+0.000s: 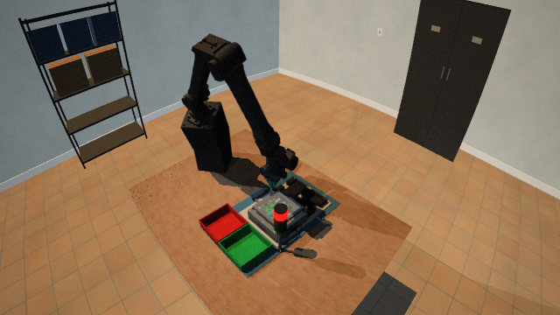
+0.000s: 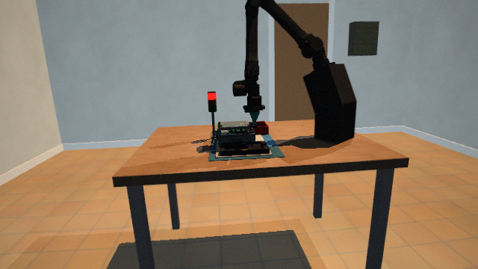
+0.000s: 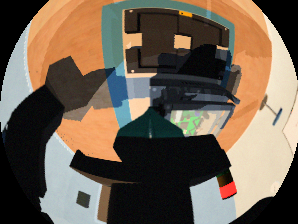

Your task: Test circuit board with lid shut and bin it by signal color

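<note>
The tester [image 1: 276, 212] stands on the bench mat with its clear lid lying down over the green circuit board [image 3: 193, 121]. The signal tower [image 1: 280, 214] beside it shows red; it also shows in the exterior view [image 2: 212, 96]. My gripper [image 1: 272, 185] is shut and empty, pointing down at the tester's edge on the arm's side. In the exterior view it [image 2: 255, 119] hangs at the lid's right end. Whether the tips touch the hook's tab is hidden. In the wrist view the teal fingers [image 3: 160, 125] are together beside the tester.
The red bin [image 1: 222, 222] and the green bin [image 1: 245, 246] stand side by side left of the tester. The black tray [image 1: 304, 192] lies behind the tester, its pockets empty. The arm's base block [image 1: 207, 137] stands at the table's back.
</note>
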Robot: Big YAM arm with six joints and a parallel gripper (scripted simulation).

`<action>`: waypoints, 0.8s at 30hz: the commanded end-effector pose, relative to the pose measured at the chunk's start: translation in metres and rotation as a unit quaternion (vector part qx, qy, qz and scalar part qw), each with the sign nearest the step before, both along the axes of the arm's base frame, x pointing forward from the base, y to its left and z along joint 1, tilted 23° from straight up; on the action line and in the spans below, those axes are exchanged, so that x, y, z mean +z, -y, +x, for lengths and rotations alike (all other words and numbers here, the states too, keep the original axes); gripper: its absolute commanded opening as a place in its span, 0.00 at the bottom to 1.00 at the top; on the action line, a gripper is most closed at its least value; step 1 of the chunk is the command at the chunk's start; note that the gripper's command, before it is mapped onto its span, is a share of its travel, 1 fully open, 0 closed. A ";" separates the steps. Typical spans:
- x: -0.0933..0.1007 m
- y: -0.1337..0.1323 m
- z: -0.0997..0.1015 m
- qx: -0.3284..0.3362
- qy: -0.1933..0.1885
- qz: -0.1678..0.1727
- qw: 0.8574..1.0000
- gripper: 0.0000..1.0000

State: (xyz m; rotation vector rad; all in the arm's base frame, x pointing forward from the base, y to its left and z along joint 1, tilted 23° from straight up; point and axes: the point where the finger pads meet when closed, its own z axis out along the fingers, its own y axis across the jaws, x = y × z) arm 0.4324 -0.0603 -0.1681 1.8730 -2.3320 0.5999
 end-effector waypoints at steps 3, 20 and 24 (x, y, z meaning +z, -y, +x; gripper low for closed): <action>0.001 0.006 0.007 -0.003 0.007 0.001 1.000 0.00; 0.001 0.007 0.008 -0.003 0.009 0.001 1.000 0.00; -0.004 0.007 0.005 -0.003 0.003 0.001 1.000 0.00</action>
